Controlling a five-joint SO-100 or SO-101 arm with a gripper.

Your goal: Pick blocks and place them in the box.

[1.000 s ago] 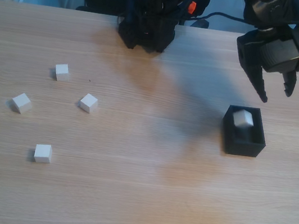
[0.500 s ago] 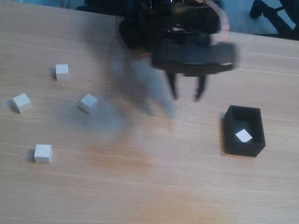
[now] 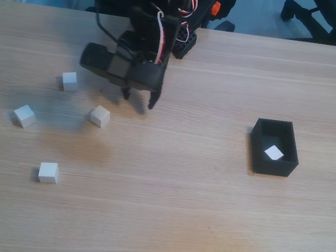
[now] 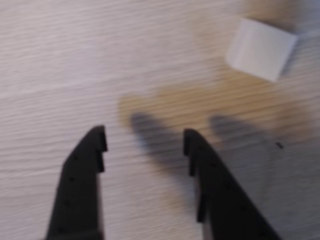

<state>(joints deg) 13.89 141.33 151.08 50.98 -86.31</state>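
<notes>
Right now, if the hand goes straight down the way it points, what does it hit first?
Most likely bare table: the open hand has wood between its fingertips. The nearest block sits off to the upper right in the wrist view, though height is unclear.

I count five white blocks: one point(image 3: 69, 81), two point(image 3: 24, 116), three point(image 3: 99, 116), four point(image 3: 49, 172) loose on the counter point(image 3: 173, 216), and a fifth point(image 3: 273, 153) sitting inside the box point(image 3: 270, 167). One black box, one claw point(image 3: 139, 100), one arm.
</notes>
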